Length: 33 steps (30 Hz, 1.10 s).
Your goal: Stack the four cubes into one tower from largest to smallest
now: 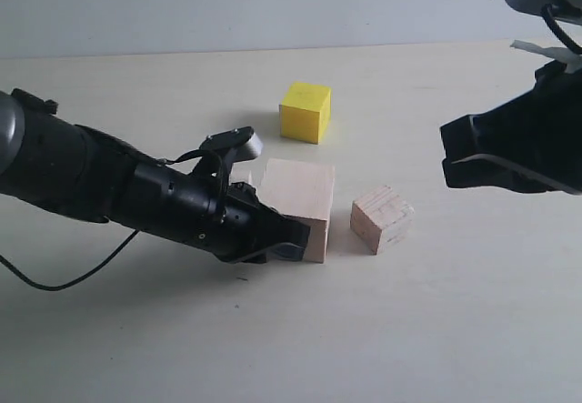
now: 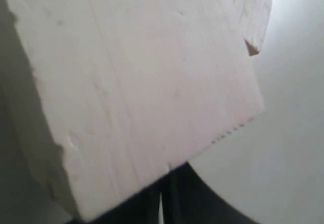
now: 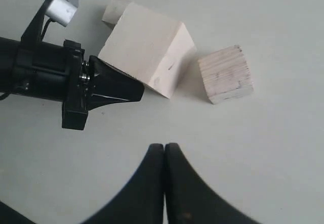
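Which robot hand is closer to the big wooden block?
Left. The left gripper sits shut against the big wooden block; the right gripper hangs well apart, beyond the medium wooden cube.

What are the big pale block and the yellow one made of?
Big pale cube: looks like bare, unfinished wood; faint grain and a matte face show. Yellow cube: smooth, even bright colour, no grain visible, perhaps painted wood or plastic.

large cube point(image 1: 298, 192) of bare matt wood, yellow cube point(image 1: 305, 112) smooth-painted, table point(image 1: 455, 330) matt
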{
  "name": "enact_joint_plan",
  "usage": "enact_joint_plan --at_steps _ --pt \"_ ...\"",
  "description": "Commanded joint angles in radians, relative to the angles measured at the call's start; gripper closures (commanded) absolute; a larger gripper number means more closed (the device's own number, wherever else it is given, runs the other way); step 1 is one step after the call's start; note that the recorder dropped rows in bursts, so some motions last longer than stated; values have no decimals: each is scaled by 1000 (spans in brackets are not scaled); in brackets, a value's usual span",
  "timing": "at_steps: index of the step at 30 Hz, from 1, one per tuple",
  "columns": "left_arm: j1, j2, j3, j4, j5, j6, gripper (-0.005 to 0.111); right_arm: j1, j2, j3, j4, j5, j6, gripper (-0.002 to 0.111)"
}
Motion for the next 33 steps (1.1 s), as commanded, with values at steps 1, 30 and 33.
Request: enact_joint_plan --at_steps 1,30,33 --pt "-6 4 -12 -28 -3 57 107 4 -8 -6 0 2 0 108" --pt "-5 -358 114 179 -248 -85 107 4 607 -199 -23 -335 -62 108" --pt "-4 -375 131 179 -269 -85 107 4 652 -246 -21 -322 -83 108"
